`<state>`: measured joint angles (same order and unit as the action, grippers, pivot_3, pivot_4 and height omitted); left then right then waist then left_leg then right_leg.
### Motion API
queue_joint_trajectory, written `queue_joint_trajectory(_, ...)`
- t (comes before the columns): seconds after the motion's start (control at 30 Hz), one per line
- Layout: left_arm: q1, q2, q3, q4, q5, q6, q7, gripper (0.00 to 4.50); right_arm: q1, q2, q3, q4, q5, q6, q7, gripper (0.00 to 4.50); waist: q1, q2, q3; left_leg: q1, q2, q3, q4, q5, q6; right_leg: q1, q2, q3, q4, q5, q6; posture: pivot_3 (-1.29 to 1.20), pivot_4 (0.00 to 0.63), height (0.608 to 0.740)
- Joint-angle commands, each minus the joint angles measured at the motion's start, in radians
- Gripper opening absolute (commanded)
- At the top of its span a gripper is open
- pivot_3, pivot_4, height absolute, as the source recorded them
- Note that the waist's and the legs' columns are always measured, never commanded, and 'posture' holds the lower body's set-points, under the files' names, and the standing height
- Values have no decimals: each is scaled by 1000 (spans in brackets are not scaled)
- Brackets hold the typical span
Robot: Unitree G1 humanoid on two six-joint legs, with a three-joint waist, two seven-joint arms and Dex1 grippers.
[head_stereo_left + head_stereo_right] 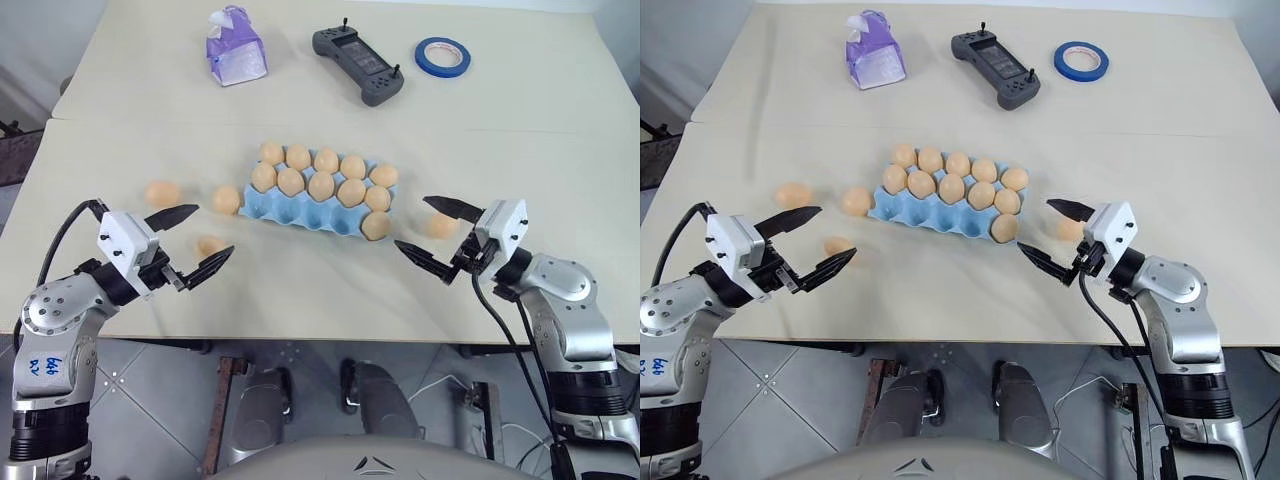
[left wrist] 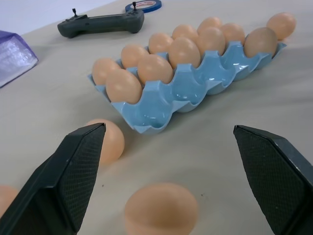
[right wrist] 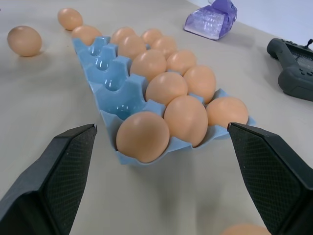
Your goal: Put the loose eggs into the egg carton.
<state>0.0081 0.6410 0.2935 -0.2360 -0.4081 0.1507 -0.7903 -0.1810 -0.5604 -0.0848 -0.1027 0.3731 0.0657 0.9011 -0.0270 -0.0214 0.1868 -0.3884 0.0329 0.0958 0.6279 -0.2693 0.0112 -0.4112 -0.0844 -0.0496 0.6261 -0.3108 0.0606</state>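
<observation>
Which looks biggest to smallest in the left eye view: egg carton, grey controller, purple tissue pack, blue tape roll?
1. egg carton
2. grey controller
3. purple tissue pack, close to the controller, so that pair is unsure
4. blue tape roll

Egg carton (image 1: 300, 208) mid-table, three loose eggs (image 1: 162, 192) to its left, one egg (image 1: 441, 225) at right

Blue egg carton (image 1: 300, 210) w/ 11 eggs; 4 loose eggs (image 1: 162, 192) beside.
</observation>
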Motion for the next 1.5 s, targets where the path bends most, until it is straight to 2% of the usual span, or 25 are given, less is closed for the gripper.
queue_joint_trajectory(0.03, -5, 16, 14, -19, 14, -18, 7, 4474, -13, 2, -8, -10, 1, -22, -2, 4500, 0, 0, 0, 0, 0, 0, 0, 0, 0, 0, 0, 0, 0, 0, 0, 0, 150, 740)
queue_joint_trajectory(0.23, -37, 1, -62, -55, -13, 0, -36, 4474, 28, -14, -78, -37, 17, -6, -52, 4500, 1, 0, 0, 0, 0, 0, 0, 0, 0, 0, 0, 0, 0, 0, 0, 0, 150, 740)
queue_joint_trajectory(0.53, -164, -24, -257, 16, 42, -91, -167, 4474, 222, -36, -232, -60, 9, -43, -102, 4500, 21, 0, 0, 0, 0, 0, 1, 0, 0, 1, 1, 0, 1, 0, 0, 0, 150, 740)
queue_joint_trajectory(0.73, -255, -77, -322, 111, 59, -127, -197, 4474, 288, -29, -229, -20, -20, -82, -96, 4500, 19, 0, 0, 2, 0, 2, 3, 1, 1, 2, 2, 1, 2, 1, 2, 0, 150, 740)
queue_joint_trajectory(0.93, -257, -96, -337, 122, 50, -133, -222, 4474, 164, -26, -178, 76, -34, -94, -91, 4500, 8, 0, 0, 3, 0, 2, 4, 2, 2, 3, 3, 2, 3, 2, 2, 0, 150, 740)
queue_joint_trajectory(1.1, -241, -99, -336, 114, 60, -134, -212, 4474, -24, 15, -121, 282, -55, -102, -91, 4500, -1, 0, 0, 2, 0, 2, 5, 2, 2, 3, 3, 2, 3, 2, 2, 0, 150, 740)
queue_joint_trajectory(1.33, -189, -77, -300, 63, 55, -127, -183, 4474, -186, 59, -36, 510, -104, -159, -41, 4500, -1, 0, 0, 2, 0, 2, 4, 2, 2, 3, 3, 1, 3, 2, 2, 0, 150, 740)
queue_joint_trajectory(1.43, -150, -62, -276, 36, 50, -120, -168, 4500, -206, 72, -36, 549, -104, -195, -34, 3927, -1, 0, 0, 2, 0, 2, 4, 2, 2, 2, 2, 1, 3, 2, 2, 0, 150, 740)
queue_joint_trajectory(1.5, -131, -59, -262, 23, 47, -114, -154, 4500, -213, 79, -42, 562, -93, -212, -26, 3237, -1, 0, 0, 2, 0, 2, 4, 2, 2, 2, 2, 1, 3, 2, 2, 0, 150, 740)
